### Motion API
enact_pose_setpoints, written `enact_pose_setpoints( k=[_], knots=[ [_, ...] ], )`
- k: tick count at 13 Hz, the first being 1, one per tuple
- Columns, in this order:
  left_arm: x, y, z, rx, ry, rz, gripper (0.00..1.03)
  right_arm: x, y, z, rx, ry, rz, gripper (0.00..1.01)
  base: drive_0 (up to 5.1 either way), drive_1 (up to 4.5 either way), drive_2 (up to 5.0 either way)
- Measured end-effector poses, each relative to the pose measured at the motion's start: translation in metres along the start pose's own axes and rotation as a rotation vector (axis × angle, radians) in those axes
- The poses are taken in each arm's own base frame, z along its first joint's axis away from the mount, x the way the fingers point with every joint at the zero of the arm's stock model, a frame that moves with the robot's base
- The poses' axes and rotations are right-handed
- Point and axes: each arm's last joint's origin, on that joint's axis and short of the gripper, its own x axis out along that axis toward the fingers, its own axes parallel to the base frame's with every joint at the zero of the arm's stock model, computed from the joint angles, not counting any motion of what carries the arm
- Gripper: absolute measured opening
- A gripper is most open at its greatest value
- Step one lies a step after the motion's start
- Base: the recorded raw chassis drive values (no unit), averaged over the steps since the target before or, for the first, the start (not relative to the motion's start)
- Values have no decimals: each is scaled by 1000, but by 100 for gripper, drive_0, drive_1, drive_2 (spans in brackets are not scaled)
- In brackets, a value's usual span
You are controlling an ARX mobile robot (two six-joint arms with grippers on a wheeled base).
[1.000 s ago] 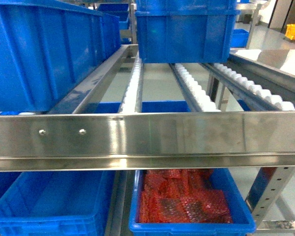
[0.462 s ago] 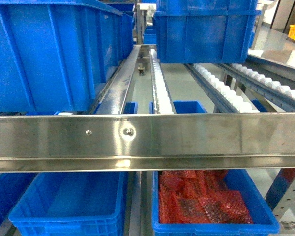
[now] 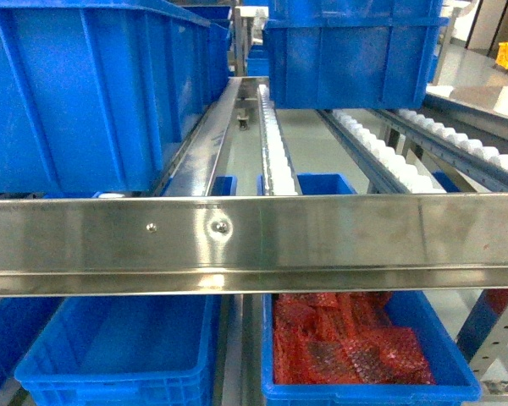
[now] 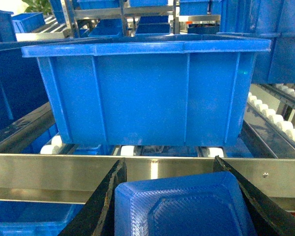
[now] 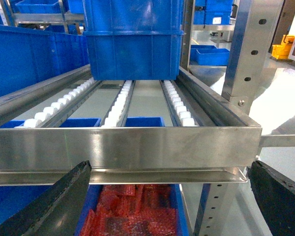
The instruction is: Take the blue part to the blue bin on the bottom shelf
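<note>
The blue part (image 4: 179, 206), a flat ribbed plastic piece, sits between the black fingers of my left gripper (image 4: 169, 160), which is shut on it. It hangs just in front of the steel front rail (image 4: 39, 177) of a shelf above the bottom one. Behind that rail a large blue bin (image 4: 147, 93) stands on white rollers; in the head view this blue bin (image 3: 76, 93) is at the upper left. My right gripper (image 5: 169, 164) is open and holds nothing, facing the same front rail (image 5: 137, 147). Neither gripper shows in the head view.
Below the front rail (image 3: 322, 241) stand an empty blue bin (image 3: 118, 355) and a blue bin of red bubble-wrapped parts (image 3: 347, 351). Another blue bin (image 3: 356, 51) sits farther back on the roller tracks (image 3: 275, 152). A steel upright (image 5: 248, 49) rises at the right.
The head view has swung left, so the rack and bins sit farther right in the frame than a second ago. Over the last half second nothing has visibly moved.
</note>
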Motion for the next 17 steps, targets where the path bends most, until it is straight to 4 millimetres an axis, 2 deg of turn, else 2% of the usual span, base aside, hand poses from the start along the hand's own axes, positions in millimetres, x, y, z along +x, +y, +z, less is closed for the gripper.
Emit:
enact_pose_setpoints(
  k=[17],
  knots=[
    [0,0,0,0,1,0,44,0,0,0,0,-2,-4,98,0,0,0]
  ],
)
